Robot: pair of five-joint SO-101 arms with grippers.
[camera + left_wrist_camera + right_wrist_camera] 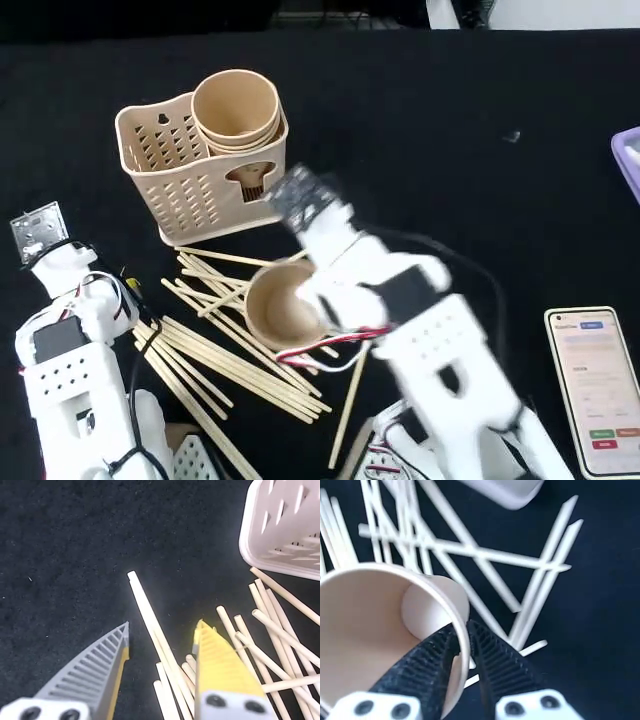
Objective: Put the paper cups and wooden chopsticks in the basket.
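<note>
Paper cup (365,630) rim within right end effector (462,626)

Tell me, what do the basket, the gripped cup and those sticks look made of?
Basket: probably moulded plastic, beige, smooth, with slotted walls. Gripped cup: seemingly paper, matte tan, thin rolled rim. Chopsticks: pale, matte, apparently bare wood.

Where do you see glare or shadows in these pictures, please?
High view: the light is even, the black tabletop shows hardly any shadows, and the phone has a brightly lit screen. Left wrist view: the chopsticks between the gripper's fingers catch the strongest light. Right wrist view: the paper cup darkens inside near the right gripper, which is shut on its rim.
</note>
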